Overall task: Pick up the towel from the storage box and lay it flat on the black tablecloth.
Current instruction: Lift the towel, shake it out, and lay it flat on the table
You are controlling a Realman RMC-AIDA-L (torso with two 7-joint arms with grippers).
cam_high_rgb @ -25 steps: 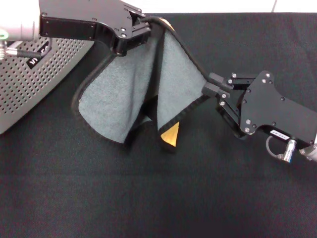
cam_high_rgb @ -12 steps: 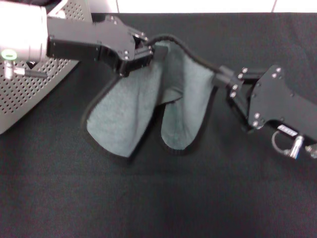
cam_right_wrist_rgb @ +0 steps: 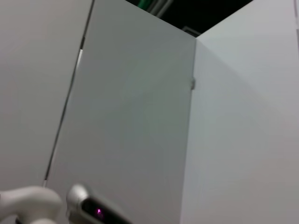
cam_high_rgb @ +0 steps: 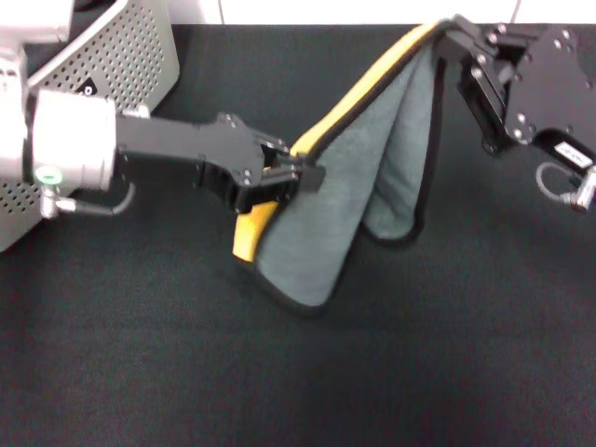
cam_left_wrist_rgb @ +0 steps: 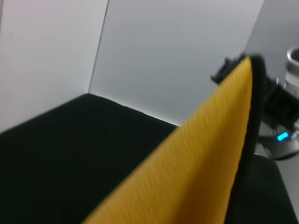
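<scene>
The towel point(cam_high_rgb: 363, 177) hangs in the air between my two grippers, grey-green face toward me, with its orange-yellow face showing along the top edge and at a lower corner. My left gripper point(cam_high_rgb: 300, 173) is shut on the towel's edge over the middle of the black tablecloth point(cam_high_rgb: 298, 372). My right gripper point(cam_high_rgb: 454, 30) is shut on a corner, high at the far right. The towel's lower folds hang just above the tablecloth. The left wrist view shows the towel's orange-yellow face point(cam_left_wrist_rgb: 196, 163) stretching toward the right gripper. The storage box point(cam_high_rgb: 112, 70) stands at the far left.
White walls point(cam_right_wrist_rgb: 140, 116) stand behind the table's far edge. The tablecloth point(cam_left_wrist_rgb: 60, 149) covers the whole table in view, with open cloth in front of and to the right of the hanging towel.
My left gripper has moved down and toward the table's middle with the towel's edge. My right gripper has risen and moved away to the far right. The towel is now stretched diagonally, its orange-yellow edge showing.
</scene>
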